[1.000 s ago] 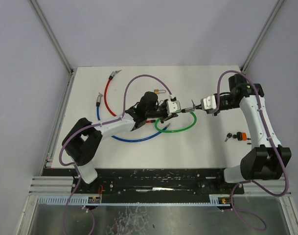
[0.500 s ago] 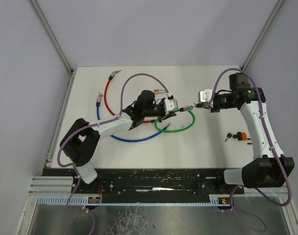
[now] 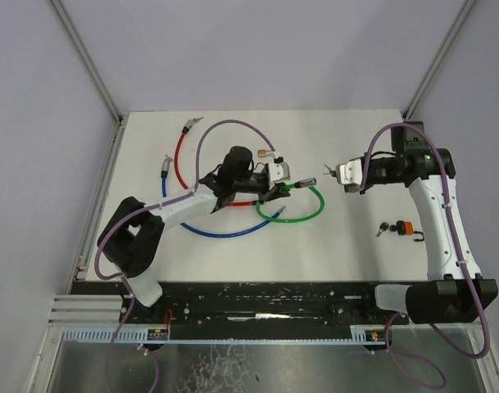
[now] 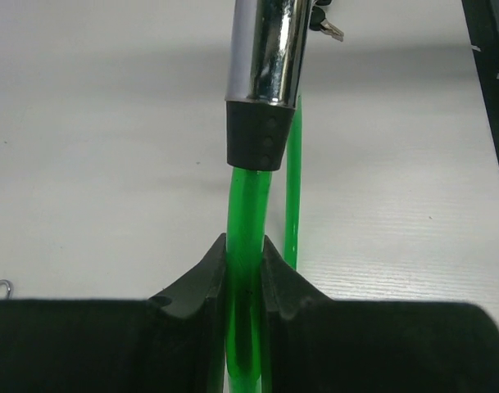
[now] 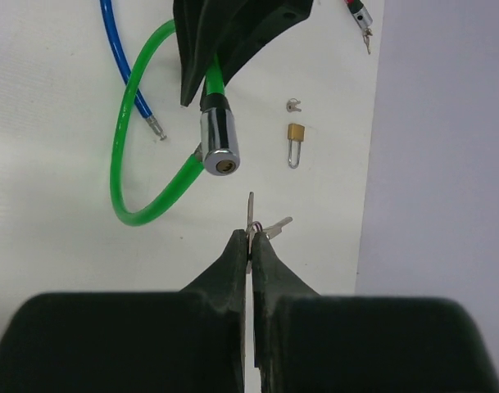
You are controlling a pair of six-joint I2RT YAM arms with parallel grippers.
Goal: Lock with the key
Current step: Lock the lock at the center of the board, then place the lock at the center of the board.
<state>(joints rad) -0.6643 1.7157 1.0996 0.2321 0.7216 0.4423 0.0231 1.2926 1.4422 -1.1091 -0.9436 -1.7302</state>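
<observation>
- Nearest me, close to the right edge of the tabletop [image 3: 347, 246], I see a small orange and black piece [image 3: 403, 228]. It lies just beside a small black key.
- Left of centre, a blue cable [image 3: 224, 233] curves along the near side of the cluster.
- The green cable lock [image 3: 302, 214] lies in a loop near the middle of the tabletop, one end lifted off the surface.
- My left fingers [image 4: 267, 266] are clamped on the green cable, just behind its chrome lock cylinder [image 5: 218, 143]. The cylinder's keyhole face is turned toward the right arm.
- My right fingers [image 5: 249, 246] are pinched together on the key [image 5: 251, 214], right of centre. The blade points roughly at the cylinder but is apart from it, with bare tabletop between them. A second key [image 5: 278, 225] hangs off the same ring.
- Beyond the left fingers, toward the far edge, a brass padlock [image 3: 268, 152] lies flat, with a small key [image 5: 294, 104] just beside it.
- Toward the far left corner, a red cable [image 3: 180, 155] arcs across the tabletop.
</observation>
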